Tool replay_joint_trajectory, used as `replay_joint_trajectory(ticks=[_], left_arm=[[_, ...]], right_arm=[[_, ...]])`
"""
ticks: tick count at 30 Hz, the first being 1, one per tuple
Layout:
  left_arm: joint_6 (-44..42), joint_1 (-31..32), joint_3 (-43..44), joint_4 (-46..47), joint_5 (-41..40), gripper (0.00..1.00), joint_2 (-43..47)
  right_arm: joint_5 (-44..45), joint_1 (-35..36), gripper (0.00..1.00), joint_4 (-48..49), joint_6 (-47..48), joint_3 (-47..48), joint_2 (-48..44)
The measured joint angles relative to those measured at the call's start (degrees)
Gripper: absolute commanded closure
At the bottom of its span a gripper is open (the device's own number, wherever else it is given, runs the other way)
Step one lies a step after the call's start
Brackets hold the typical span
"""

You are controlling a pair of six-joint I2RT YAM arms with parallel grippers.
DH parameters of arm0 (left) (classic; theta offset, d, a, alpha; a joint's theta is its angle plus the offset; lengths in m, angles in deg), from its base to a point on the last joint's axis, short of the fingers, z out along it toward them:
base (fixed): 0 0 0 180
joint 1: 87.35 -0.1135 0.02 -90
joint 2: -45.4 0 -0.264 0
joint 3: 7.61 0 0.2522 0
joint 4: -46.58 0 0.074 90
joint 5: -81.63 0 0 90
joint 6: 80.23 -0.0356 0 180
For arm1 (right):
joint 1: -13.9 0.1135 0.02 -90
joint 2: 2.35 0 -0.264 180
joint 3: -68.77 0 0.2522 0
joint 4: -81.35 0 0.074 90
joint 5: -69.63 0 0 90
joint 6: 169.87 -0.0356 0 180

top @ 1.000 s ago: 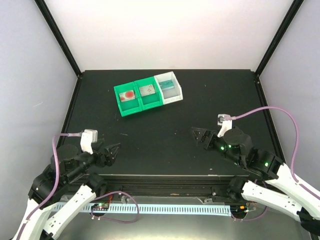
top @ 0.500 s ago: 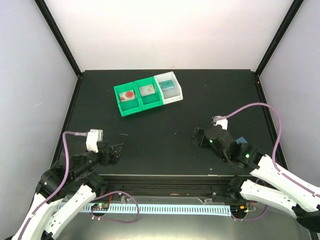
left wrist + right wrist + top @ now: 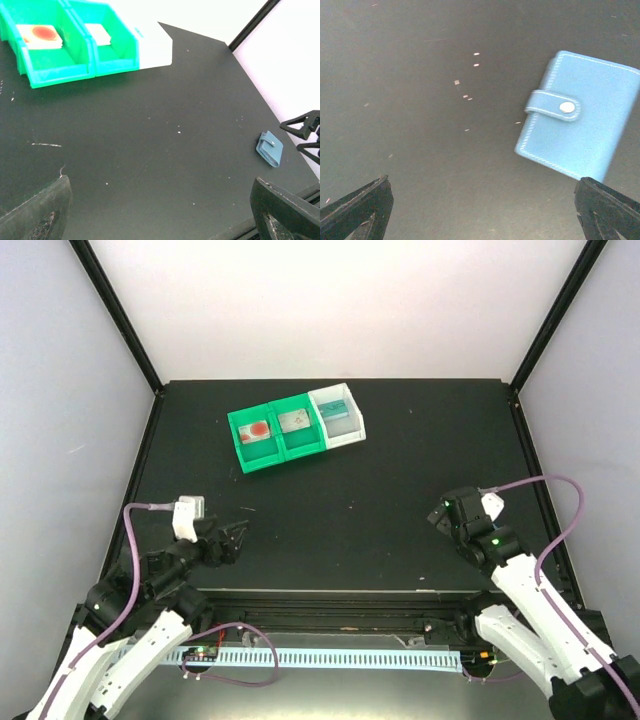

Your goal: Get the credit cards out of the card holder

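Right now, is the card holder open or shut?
Shut. The holder lies folded flat on the table, its tab snapped across the front.

Black table (image 3: 350, 510), blue holder (image 3: 580, 115) flat on it just ahead of right jaws, green bins (image 3: 60, 75) and white bin (image 3: 156, 50) far beyond left jaws

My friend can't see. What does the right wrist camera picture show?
A closed light-blue card holder, its tab snapped shut, lies flat on a black table. The right end effector hangs above the table with its jaws wide open, touching nothing.
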Motion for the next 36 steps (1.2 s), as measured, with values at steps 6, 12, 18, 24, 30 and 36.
replay_joint_trajectory(ticks=[6, 12, 18, 24, 30, 36], left_arm=[[-1.60, 0.00, -0.09, 2.69, 0.87, 0.01, -2.40], [-2.40, 0.00, -0.35, 3.23, 1.95, 0.01, -3.56], [-2.51, 0.00, -1.01, 3.69, 2.23, 0.01, -1.25], [-2.51, 0.00, -1.27, 4.20, 2.27, 0.01, 0.09], [-4.35, 0.00, -1.31, 4.87, 6.51, 0.01, -0.11], [-5.38, 0.00, -1.49, 5.44, 9.27, 0.01, -0.79]], right_arm=[[-1.73, -10.54, 0.00, 0.94, -0.17, -2.01, 1.49], [-5.55, -18.25, 0.00, 7.72, 1.40, -5.55, 3.63], [-8.09, -23.43, 0.00, 14.53, 4.17, -8.41, 5.57], [-8.83, -24.83, 0.01, 19.17, 8.87, -8.31, 13.18], [-15.37, -24.85, 0.06, 22.27, 13.68, -8.11, 18.43], [-24.76, -21.53, 0.06, 26.18, 17.33, -7.04, 20.68]])
